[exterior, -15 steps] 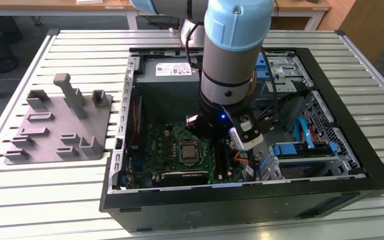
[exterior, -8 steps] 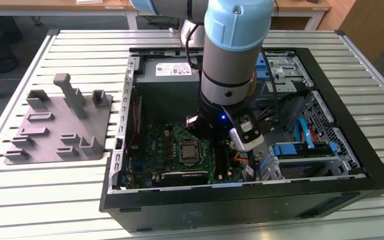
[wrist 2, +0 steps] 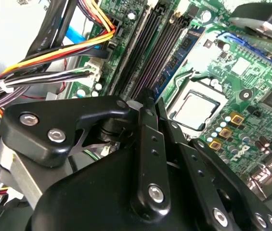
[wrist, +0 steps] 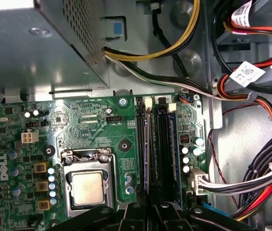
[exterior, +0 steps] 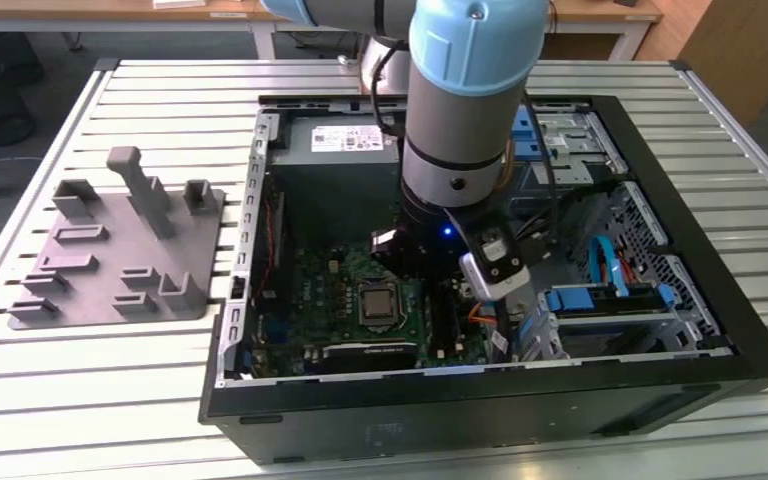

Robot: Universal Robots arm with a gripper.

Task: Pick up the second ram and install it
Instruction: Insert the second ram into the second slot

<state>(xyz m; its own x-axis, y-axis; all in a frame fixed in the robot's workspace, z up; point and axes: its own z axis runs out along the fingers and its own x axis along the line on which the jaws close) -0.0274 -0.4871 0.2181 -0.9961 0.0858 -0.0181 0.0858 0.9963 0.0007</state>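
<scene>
The second ram [wrist 2: 176, 60] is a thin blue-green strip with dark chips. It stands on edge in the row of black memory slots [wrist: 162, 144] beside the processor socket [wrist: 87, 185]. From above, in the first wrist view, the ram [wrist: 146, 144] shows as a narrow pale line. My gripper [wrist 2: 145, 103] is down inside the computer case, right over that strip. Its black fingers [wrist: 140, 211] are drawn together around the near part of the ram, and the linkage hides the part under them. In the exterior view the arm's wrist [exterior: 491, 265] hangs over the green motherboard [exterior: 344, 300].
A grey plastic fixture [exterior: 117, 250] with upright posts lies on the slatted table at the exterior view's left. Bundles of coloured cables [wrist: 251, 183] run close beside the slots. The power supply box [wrist: 30, 48] and the case walls [exterior: 704, 200] hem in the arm.
</scene>
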